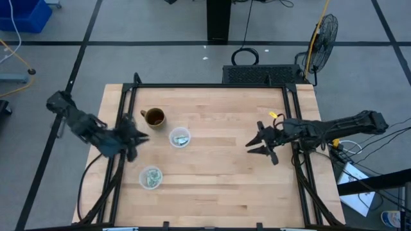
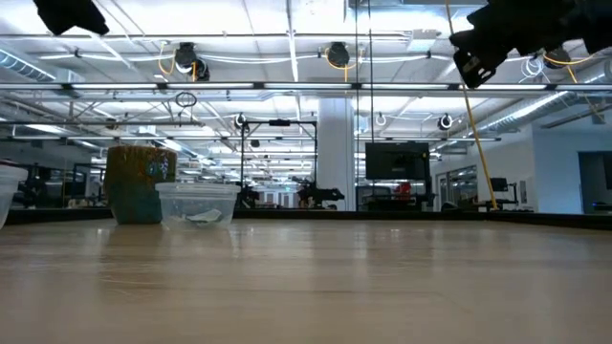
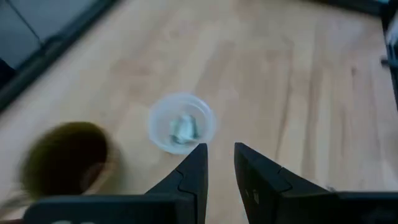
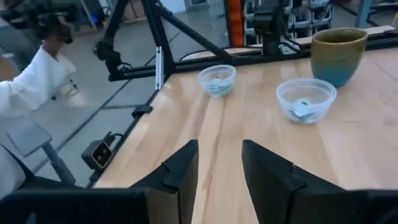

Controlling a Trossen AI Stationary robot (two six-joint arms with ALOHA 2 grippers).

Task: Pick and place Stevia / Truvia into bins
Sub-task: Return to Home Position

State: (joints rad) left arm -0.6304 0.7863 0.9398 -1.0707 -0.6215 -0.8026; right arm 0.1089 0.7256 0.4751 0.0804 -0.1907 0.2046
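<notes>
1. On the table (image 1: 218,186), taking its middle in the overhead view as the dial's centre, I see no loose packet on the bare wood.
2. The Stevia / Truvia sachets (image 1: 181,138) lie inside the two clear bins. The first cup (image 1: 171,137) stands towards ten o'clock, and the second cup (image 1: 142,178) towards eight o'clock holds a small heap of its own.
3. The brown mug (image 1: 154,117) stands just beyond the first cup, further out along ten o'clock and apart from it.
4. The left gripper (image 3: 219,149) hangs at nine o'clock, by the table's edge and beside the first cup. Its fingers are parted by a narrow gap with nothing between them.
5. The right gripper (image 4: 219,144) sits at three o'clock, well apart from both cups. Its fingers are spread wider and are also empty.
6. I judge the sorting done, and the step in hand is the return to rest.
7. The next move calls for no grasp, I think. Each arm should lift and fold back towards its own side, and the left one must keep clear of the mug and first cup.
</notes>
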